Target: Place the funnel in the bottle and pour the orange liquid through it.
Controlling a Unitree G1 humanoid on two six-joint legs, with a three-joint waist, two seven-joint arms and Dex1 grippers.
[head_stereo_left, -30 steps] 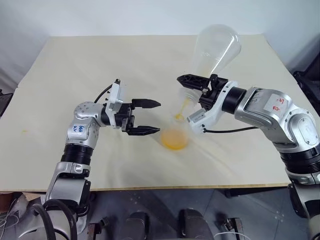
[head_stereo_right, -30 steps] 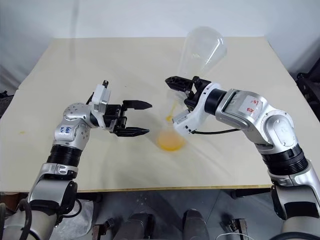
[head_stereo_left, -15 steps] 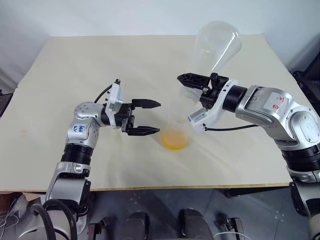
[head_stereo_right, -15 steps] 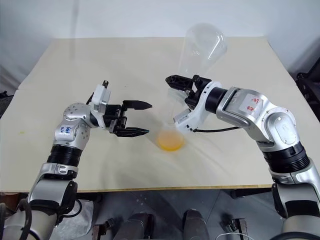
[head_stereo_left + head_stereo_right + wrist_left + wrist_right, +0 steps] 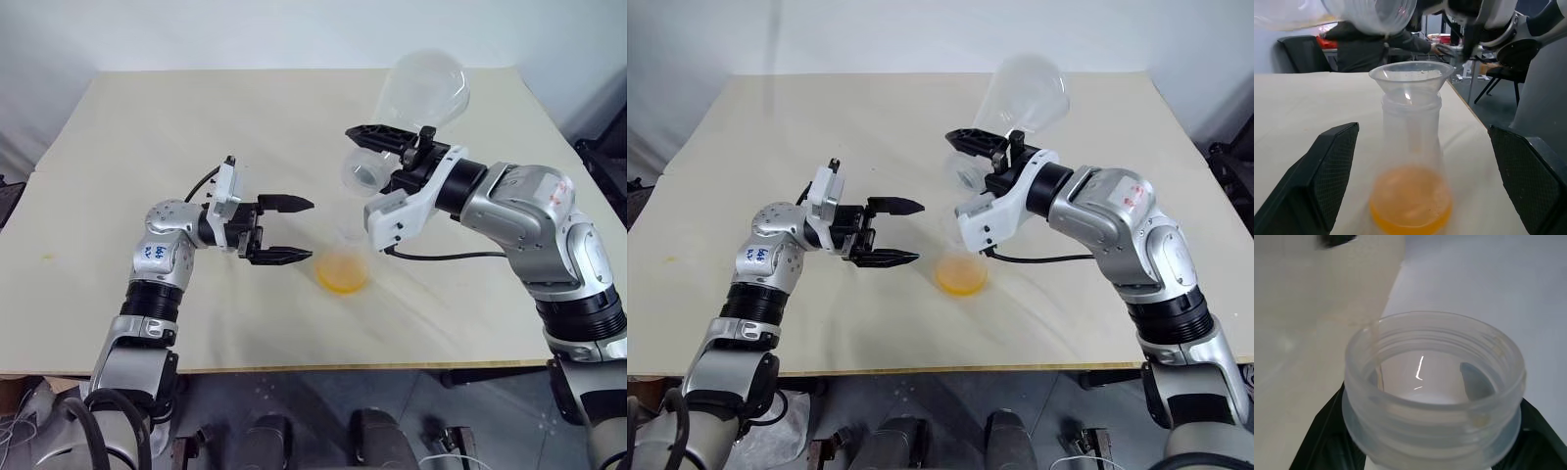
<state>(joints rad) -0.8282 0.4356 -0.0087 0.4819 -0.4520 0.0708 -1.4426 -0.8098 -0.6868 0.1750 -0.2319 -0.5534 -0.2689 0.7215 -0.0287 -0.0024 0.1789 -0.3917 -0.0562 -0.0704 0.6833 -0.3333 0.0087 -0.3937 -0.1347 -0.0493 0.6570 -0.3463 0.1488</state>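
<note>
So my right fingers [image 5: 377,147] are clamped on the big empty flask [image 5: 416,98] — left fingers [image 5: 294,231] spread wide beside the bottle [image 5: 1410,166], funnel [image 5: 1411,78] seated, orange liquid [image 5: 343,273] inside.

A robotics laboratory or test room is indicated. A plain pale work table [image 5: 147,127] is set against a bare white wall, and two clear conical flasks are seen on and above it: the bottle [image 5: 1411,166] between the left gripper's [image 5: 291,230] spread fingers, the larger flask [image 5: 416,98] clamped in the right gripper [image 5: 377,147]. Beyond the bottle, black office chairs [image 5: 1295,54], cluttered desks and a seated person in dark clothing [image 5: 1364,46] are seen.
</note>
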